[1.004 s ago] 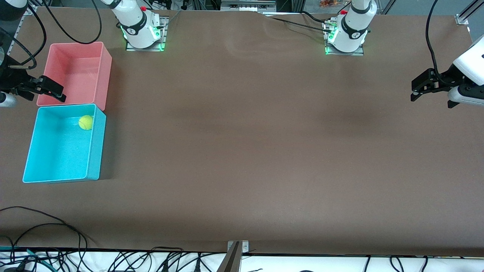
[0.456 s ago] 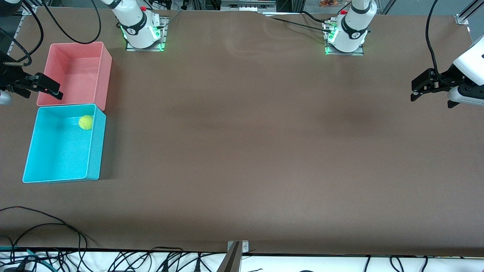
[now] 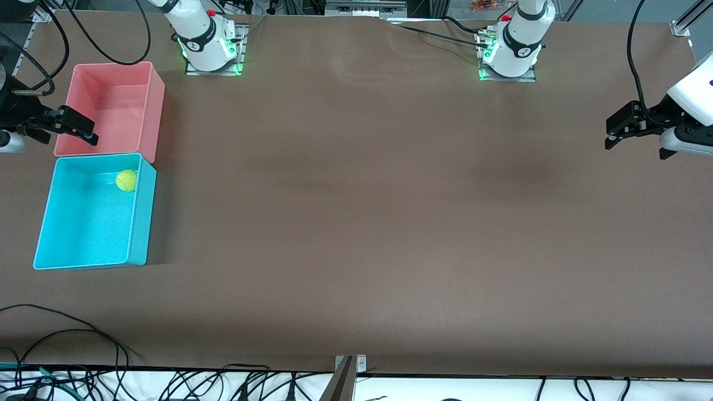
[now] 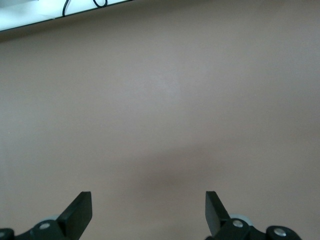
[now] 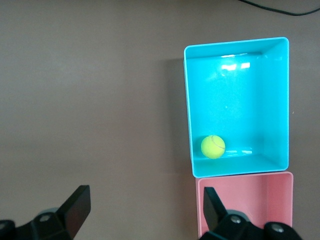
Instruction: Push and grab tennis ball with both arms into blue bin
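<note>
The tennis ball (image 3: 126, 180) lies inside the blue bin (image 3: 139, 223), in the corner nearest the pink bin; it also shows in the right wrist view (image 5: 213, 146) within the blue bin (image 5: 189, 100). My right gripper (image 3: 89, 133) is open and empty, up in the air over the pink bin's outer edge at the right arm's end of the table; its jaws (image 5: 145, 200) stand wide apart. My left gripper (image 3: 611, 136) is open and empty, waiting over bare table at the left arm's end, with only tabletop between its jaws (image 4: 148, 202).
The pink bin (image 3: 153, 122) is empty and stands against the blue bin, farther from the front camera; its rim shows in the right wrist view (image 5: 245, 176). Black cables (image 3: 67, 334) lie along the table's near edge. The brown tabletop (image 3: 362, 195) spans the middle.
My right gripper has shifted slightly beside the pink bin, a little away and then back toward it. The ball, the bins and the left arm have not moved.
</note>
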Controlling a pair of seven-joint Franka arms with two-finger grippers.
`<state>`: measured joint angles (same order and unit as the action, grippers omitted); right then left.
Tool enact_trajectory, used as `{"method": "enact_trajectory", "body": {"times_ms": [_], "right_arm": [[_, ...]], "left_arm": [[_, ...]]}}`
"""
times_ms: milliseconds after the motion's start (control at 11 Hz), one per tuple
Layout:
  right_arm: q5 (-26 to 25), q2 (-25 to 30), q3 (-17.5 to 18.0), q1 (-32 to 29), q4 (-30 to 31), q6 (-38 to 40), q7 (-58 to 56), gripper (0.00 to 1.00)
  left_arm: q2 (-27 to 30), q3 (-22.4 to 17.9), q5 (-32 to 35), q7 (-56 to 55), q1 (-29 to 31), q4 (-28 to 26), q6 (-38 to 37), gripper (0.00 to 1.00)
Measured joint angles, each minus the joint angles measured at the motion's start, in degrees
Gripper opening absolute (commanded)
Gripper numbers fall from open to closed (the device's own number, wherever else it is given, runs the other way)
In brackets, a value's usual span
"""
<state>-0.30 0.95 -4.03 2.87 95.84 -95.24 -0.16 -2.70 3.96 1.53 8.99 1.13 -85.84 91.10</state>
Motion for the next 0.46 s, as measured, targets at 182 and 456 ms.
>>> {"method": "enact_trajectory", "body": {"times_ms": [182, 456], "right_arm": [[0.0, 0.0, 0.0, 0.2, 0.0, 0.1, 0.0, 1.00], [0.0, 0.0, 0.0, 0.2, 0.0, 0.1, 0.0, 1.00]], "left_arm": [[0.0, 0.0, 0.0, 0.0, 0.0, 0.0, 0.0, 1.00], [0.0, 0.0, 0.0, 0.0, 0.0, 0.0, 0.0, 1.00]]}}
